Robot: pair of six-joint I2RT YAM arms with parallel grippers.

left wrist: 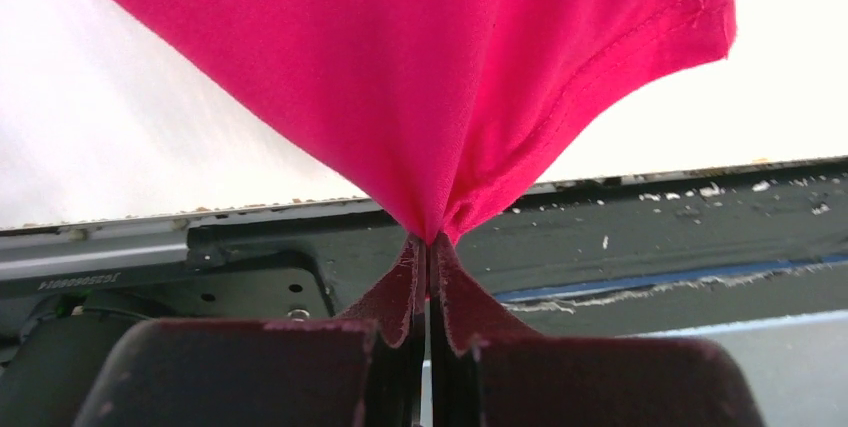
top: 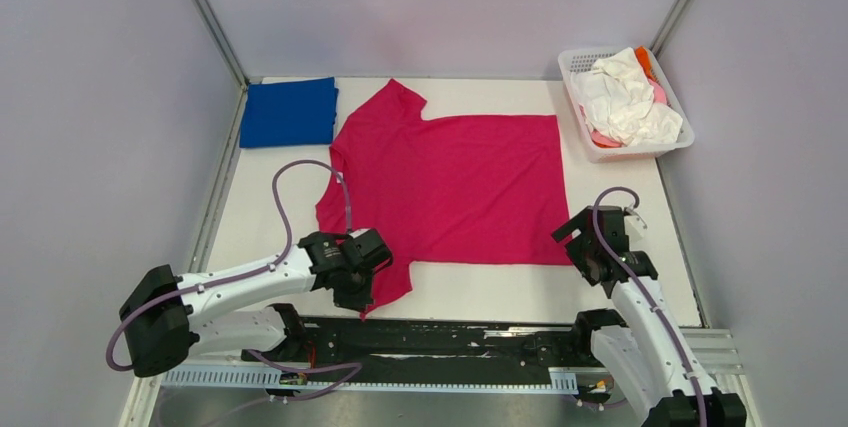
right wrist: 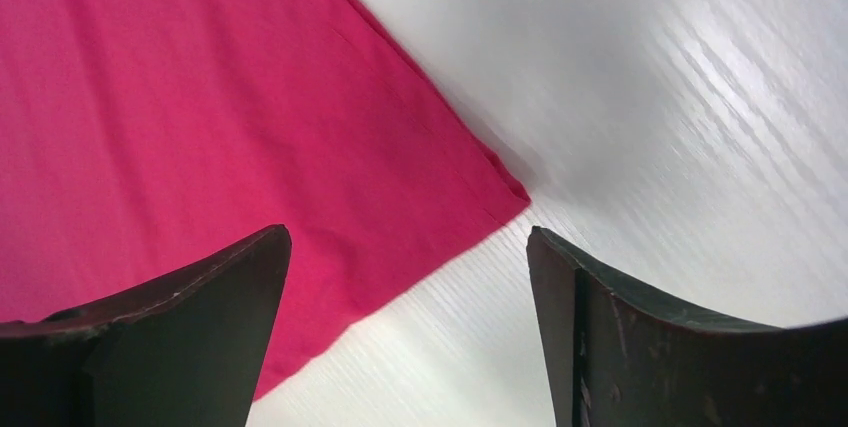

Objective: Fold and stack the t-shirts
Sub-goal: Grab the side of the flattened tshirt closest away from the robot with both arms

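A magenta-red t-shirt (top: 455, 187) lies spread flat on the white table, neck to the left, hem to the right. My left gripper (top: 362, 285) is shut on its near sleeve and holds the pinched cloth (left wrist: 440, 97) a little above the table's front edge. My right gripper (top: 590, 247) is open and empty, hovering over the shirt's near right hem corner (right wrist: 505, 192), which lies between the jaws in the right wrist view. A folded royal-blue t-shirt (top: 289, 112) lies at the back left. White, pink and orange shirts (top: 625, 97) fill the basket.
A white plastic lattice basket (top: 640, 150) stands at the back right. Grey walls close in the table on the left, right and back. A black mounting rail (top: 430, 342) runs along the near edge between the arm bases.
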